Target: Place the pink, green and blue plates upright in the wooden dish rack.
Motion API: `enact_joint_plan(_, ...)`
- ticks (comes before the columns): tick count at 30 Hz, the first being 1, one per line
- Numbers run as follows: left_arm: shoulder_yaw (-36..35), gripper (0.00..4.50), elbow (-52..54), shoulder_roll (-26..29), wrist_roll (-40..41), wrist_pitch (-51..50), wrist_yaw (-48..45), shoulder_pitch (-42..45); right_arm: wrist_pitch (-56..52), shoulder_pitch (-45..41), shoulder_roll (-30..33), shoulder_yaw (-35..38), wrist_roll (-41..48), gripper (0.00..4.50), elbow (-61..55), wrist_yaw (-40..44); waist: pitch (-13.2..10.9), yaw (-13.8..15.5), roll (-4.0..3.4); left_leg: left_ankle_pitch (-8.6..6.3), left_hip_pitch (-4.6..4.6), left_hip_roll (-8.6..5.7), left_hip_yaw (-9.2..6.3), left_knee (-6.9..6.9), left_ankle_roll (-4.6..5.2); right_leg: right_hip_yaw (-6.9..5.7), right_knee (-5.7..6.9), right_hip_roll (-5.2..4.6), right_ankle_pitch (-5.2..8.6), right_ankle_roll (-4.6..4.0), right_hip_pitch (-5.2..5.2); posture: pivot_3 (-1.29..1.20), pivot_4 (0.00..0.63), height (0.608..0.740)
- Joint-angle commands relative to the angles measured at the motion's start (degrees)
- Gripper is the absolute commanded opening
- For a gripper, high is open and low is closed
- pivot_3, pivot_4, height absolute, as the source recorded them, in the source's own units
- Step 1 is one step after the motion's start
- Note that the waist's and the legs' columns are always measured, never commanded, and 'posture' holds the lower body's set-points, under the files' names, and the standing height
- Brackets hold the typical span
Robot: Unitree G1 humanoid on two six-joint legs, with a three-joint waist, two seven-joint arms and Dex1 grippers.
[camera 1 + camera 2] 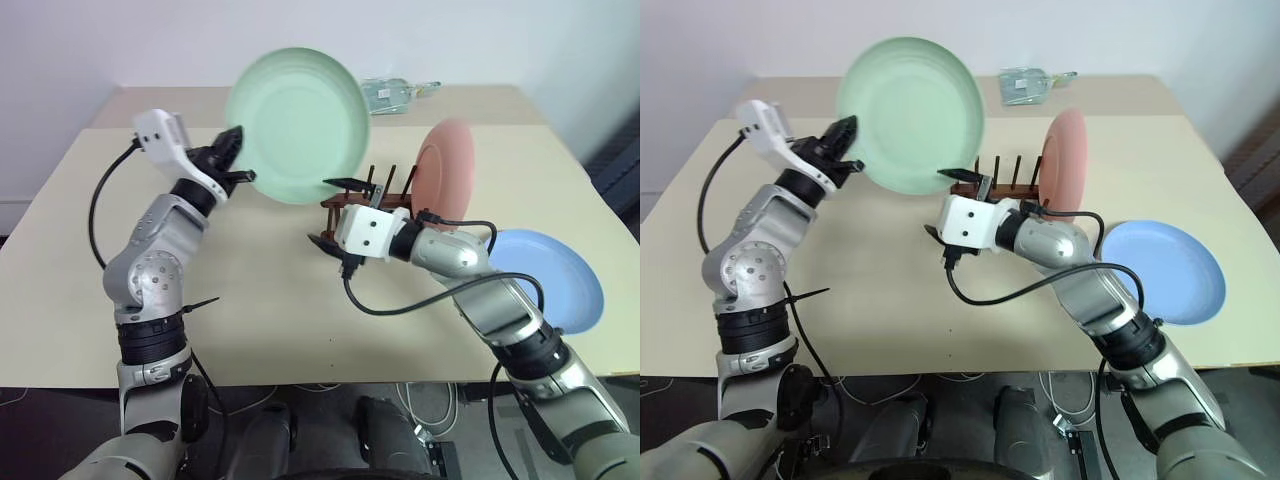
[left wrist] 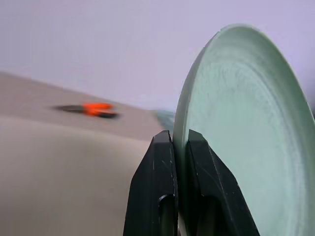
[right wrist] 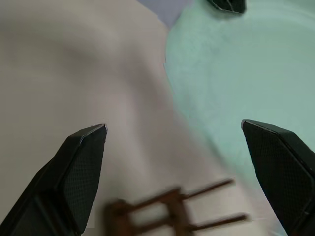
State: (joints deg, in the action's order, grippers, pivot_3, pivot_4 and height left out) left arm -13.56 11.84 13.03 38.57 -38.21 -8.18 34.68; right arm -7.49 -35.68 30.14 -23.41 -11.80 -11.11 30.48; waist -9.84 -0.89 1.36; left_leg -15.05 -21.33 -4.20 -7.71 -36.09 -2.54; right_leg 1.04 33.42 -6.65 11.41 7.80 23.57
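Left gripper [image 1: 236,160], upper left of frame, arm raised, clamped on green plate [image 1: 298,125] rim; plate lifted, nearly upright, face toward camera. Right gripper [image 1: 334,213] at centre, level, jaws wide, empty, by wooden dish rack [image 1: 362,197]. Pink plate [image 1: 443,168] upright in rack; blue plate [image 1: 545,278] flat, lower right.

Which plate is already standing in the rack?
The pink plate: it stands upright among the rack's pegs. The green plate is held in the air by the left gripper, and the blue plate lies flat on the table.
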Motion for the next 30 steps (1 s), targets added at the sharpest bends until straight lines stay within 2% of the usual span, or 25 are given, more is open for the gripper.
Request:
enact_joint_plan(1, 3.1, 0.01, 5.2, 1.4, 0.1, -1.1, -2.2, 0.5, 5.8, -3.4, 0.0, -0.9, -7.8, 4.24, 4.6, -3.6, 0.0, -0.1, 0.00, 0.00, -0.02, 0.00, 0.00, 0.02, 0.00, 0.00, 0.02, 0.00, 0.00, 0.00, 0.04, 0.00, 0.150, 0.740)
enact_joint_plan(3, 4.6, 0.00, 6.9, 1.9, 0.3, -2.1, -3.2, 0.0, 7.9, -3.9, 1.0, -1.2, -11.5, 3.70, 7.2, -4.7, 0.0, 0.0, 0.00, 0.00, -0.04, 0.00, 0.00, 0.02, 0.00, 0.00, 0.02, 0.01, 0.00, 0.00, 0.06, 0.00, 0.150, 0.740)
enact_joint_plan(7, 2.9, 0.00, 7.3, 1.4, 1.7, -2.6, -2.3, 0.2, 10.1, -3.1, 1.2, 0.1, -13.6, 1.74, 7.9, -4.5, 0.0, 0.1, -0.01, 0.00, -0.05, -0.01, -0.01, 0.01, 0.00, 0.03, 0.00, 0.01, 0.00, 0.00, 0.05, 0.00, 0.150, 0.740)
enact_joint_plan(8, 2.2, 0.00, 7.3, 1.0, 2.3, -2.4, -2.3, 0.2, 10.6, -2.9, 1.1, 0.4, -13.9, 1.13, 7.9, -4.5, 0.0, 0.1, -0.01, 0.00, -0.05, -0.01, -0.01, 0.00, 0.00, 0.03, 0.00, 0.01, 0.00, 0.00, 0.05, 0.00, 0.150, 0.740)
enact_joint_plan(10, -0.5, 0.74, 6.2, -0.4, 3.6, -1.9, -0.6, 1.2, 11.5, -2.6, 0.8, 1.1, -14.1, 0.16, 7.3, -4.9, 0.0, 0.1, -0.01, 0.00, -0.05, -0.01, -0.02, 0.00, 0.00, 0.03, 0.00, 0.01, 0.00, 0.00, 0.04, 0.00, 0.150, 0.740)
enact_joint_plan(11, -1.4, 1.07, 5.7, -0.9, 3.8, -1.7, 0.1, 1.7, 11.8, -2.4, 0.6, 1.4, -14.2, 0.00, 7.2, -5.0, 0.0, 0.2, 0.00, 0.00, -0.04, -0.01, -0.02, -0.01, 0.00, 0.03, -0.01, 0.01, 0.00, 0.00, 0.03, 0.00, 0.150, 0.740)
enact_joint_plan(14, -8.7, 2.54, 1.9, -3.3, 5.6, 3.5, 5.5, 6.2, 11.6, -1.2, -1.4, 4.1, -10.9, 0.00, 4.4, -5.3, -0.1, 0.5, 0.13, 0.01, -0.08, -0.02, -0.08, -0.05, -0.01, 0.00, -0.01, 0.01, 0.00, 0.00, 0.01, 0.00, 0.150, 0.740)
enact_joint_plan(16, -11.7, 2.54, -0.9, -2.5, 4.5, 7.0, 6.8, 7.9, 9.8, 0.2, -3.4, 7.2, -7.1, 0.00, 1.6, -5.3, -0.1, 0.2, 0.16, 0.02, -0.08, -0.02, -0.11, -0.04, -0.02, -0.02, -0.04, 0.01, -0.01, -0.01, 0.00, 0.00, 0.150, 0.740)
enact_joint_plan(18, -9.2, 2.54, -2.1, 1.2, -1.1, 9.6, 4.1, 6.3, 5.7, 2.5, -6.2, 11.4, -0.9, 0.00, -2.2, -4.7, -0.1, 0.0, 0.13, 0.02, -0.02, 0.00, -0.06, 0.03, -0.03, 0.02, -0.04, 0.03, -0.01, -0.01, 0.01, 0.00, 0.150, 0.740)
enact_joint_plan(20, -5.5, 2.54, -2.6, 4.8, -4.6, 11.0, -0.8, 3.1, -2.9, 5.1, -10.4, 17.0, 10.4, 0.00, -8.0, -3.4, -0.1, 0.0, 0.09, 0.02, 0.00, 0.02, -0.06, 0.10, -0.04, 0.04, -0.04, 0.07, -0.01, -0.01, 0.02, 0.00, 0.150, 0.740)
enact_joint_plan(23, 0.8, 2.54, -0.2, 9.5, -2.9, 8.6, -13.4, -5.3, -20.4, 5.7, -16.5, 27.4, 31.2, 0.00, -16.0, -5.0, -0.1, 0.2, 0.03, 0.01, -0.02, 0.02, -0.10, 0.07, -0.02, 0.05, -0.04, 0.08, -0.02, -0.03, 0.01, 0.00, 0.150, 0.740)
enact_joint_plan(26, 6.0, 2.54, 5.1, 14.2, 3.3, 2.7, -26.2, -14.6, -32.8, 4.2, -18.9, 35.5, 48.1, 0.00, -20.1, -9.2, -0.2, 0.2, -0.01, -0.01, -0.05, 0.02, -0.14, 0.04, 0.03, 0.06, -0.07, 0.07, -0.02, -0.09, -0.01, 0.00, 0.150, 0.740)
enact_joint_plan(30, 11.1, 2.54, 9.7, 19.6, 5.6, -0.2, -37.0, -21.6, -40.4, 2.7, -18.3, 40.0, 58.7, 0.00, -20.6, -14.8, -0.3, 0.0, -0.26, -0.03, -0.06, 0.08, -0.12, 0.10, 0.06, 0.05, -0.02, 0.08, 0.08, -0.31, 0.09, 0.00, 0.150, 0.740)
